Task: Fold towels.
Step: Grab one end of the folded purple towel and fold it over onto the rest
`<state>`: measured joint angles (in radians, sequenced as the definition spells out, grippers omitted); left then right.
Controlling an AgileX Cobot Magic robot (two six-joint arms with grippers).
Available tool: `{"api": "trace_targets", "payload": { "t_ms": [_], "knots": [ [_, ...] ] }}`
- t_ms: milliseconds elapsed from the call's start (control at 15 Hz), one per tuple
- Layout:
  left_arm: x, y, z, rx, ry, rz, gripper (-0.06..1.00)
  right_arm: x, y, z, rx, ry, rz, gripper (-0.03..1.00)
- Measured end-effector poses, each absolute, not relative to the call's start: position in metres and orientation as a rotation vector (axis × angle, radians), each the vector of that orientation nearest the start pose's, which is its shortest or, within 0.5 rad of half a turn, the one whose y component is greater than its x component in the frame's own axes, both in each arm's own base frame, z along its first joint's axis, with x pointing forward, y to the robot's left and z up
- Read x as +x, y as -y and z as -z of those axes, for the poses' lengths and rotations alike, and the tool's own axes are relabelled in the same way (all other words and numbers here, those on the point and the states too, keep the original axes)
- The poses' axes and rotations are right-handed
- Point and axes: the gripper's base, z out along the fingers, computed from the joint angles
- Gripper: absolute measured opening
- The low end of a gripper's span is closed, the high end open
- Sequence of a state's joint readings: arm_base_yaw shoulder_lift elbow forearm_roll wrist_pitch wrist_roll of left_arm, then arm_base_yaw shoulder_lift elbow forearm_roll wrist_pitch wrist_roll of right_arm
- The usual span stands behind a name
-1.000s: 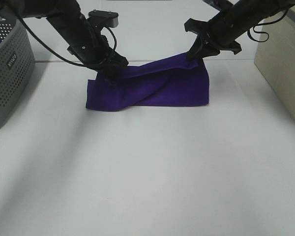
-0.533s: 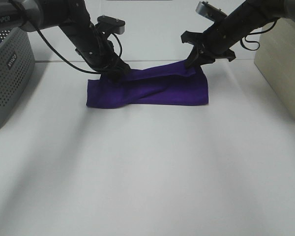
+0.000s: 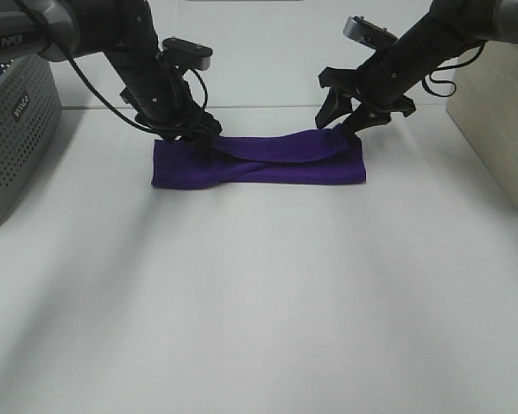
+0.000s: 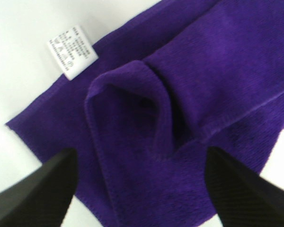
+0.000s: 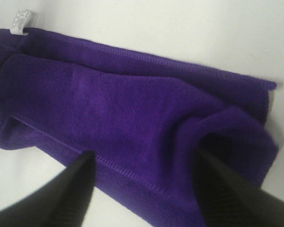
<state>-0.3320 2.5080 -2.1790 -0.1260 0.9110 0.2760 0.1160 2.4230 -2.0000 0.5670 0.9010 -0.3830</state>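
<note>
The purple towel [image 3: 276, 164] lies on the white table [image 3: 259, 302], toward 12 o'clock from the table's middle. It is folded into a long, narrow band that runs from 9 o'clock to 3 o'clock. Its top layer is a little twisted and does not lie flat.

The left gripper [image 3: 198, 138] stands at the 10 o'clock corner of the band. In the left wrist view its fingers [image 4: 38, 189] are spread wide, released. Between them a small hump of cloth rises, and the white tag [image 4: 72, 51] lies flat at the towel's edge.

The right gripper [image 3: 338, 125] is at the 2 o'clock corner, just above the cloth. Its jaws are also apart and grasp nothing.

A grey perforated basket [image 3: 9, 129] stands at 9 o'clock from the towel, well apart. A beige box [image 3: 501, 112] stands at 3 o'clock.
</note>
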Motion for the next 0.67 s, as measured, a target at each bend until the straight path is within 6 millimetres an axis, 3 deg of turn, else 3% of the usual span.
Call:
{"api": "trace_targets", "payload": {
  "t_ms": [133, 333, 533, 600, 667],
  "knots": [
    [0.505, 0.180, -0.153, 0.713, -2.651, 0.141, 0.79, 0.506, -0.096, -0.146, -0.313, -2.679, -0.597, 0.79],
    [0.504, 0.172, -0.176, 0.702, -2.715, 0.171, 0.81, 0.498, -0.097, -0.190, -0.314, -2.671, -0.624, 0.82],
    [0.511, 0.137, -0.178, 0.570, -2.777, 0.292, 0.81, 0.479, -0.096, -0.228, -0.312, -2.737, -0.656, 0.83],
    [0.518, 0.111, -0.176, 0.458, -2.780, 0.420, 0.81, 0.472, -0.091, -0.239, -0.286, -2.793, -0.585, 0.83],
    [0.521, 0.101, -0.173, 0.411, -2.781, 0.473, 0.81, 0.470, -0.087, -0.244, -0.274, -2.803, -0.526, 0.83]
  ]
}}
